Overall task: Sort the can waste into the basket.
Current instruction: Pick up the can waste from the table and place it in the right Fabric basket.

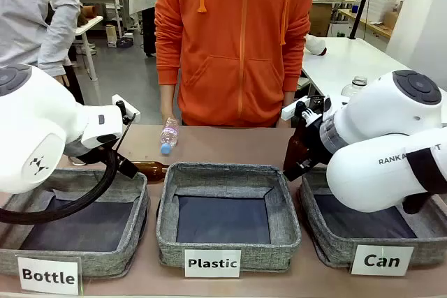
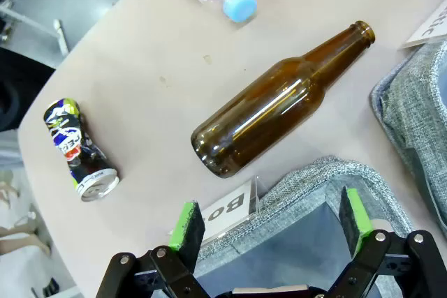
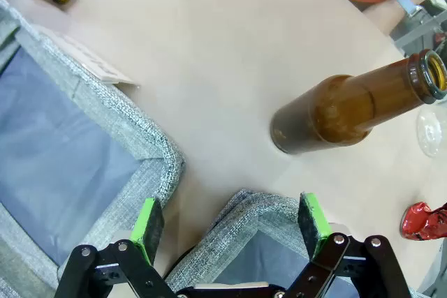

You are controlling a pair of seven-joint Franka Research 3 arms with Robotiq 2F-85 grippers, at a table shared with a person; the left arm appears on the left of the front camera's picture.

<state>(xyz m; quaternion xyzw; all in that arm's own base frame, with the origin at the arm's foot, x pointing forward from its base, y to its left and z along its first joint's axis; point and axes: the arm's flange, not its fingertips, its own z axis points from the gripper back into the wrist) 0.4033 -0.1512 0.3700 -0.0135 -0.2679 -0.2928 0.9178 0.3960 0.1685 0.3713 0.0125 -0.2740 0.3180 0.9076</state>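
Bottles, three baskets and people around the counter

A brown glass bottle (image 1: 150,169) lies on its side on the counter (image 1: 230,144), just beyond the gap between the grey woven basket carded "Bottle" (image 1: 136,207) and the one carded "Plastic" (image 1: 167,221); both baskets sit along the near edge and show only dark lining. A second brown bottle (image 3: 342,113) stands upright and uncapped, right of the Plastic basket's far right corner. A clear plastic bottle (image 1: 169,135) with a blue cap lies near the far edge. A person in an orange zip hoodie (image 1: 234,40) stands at that edge; a person in grey (image 1: 35,12) stands off the far left corner.
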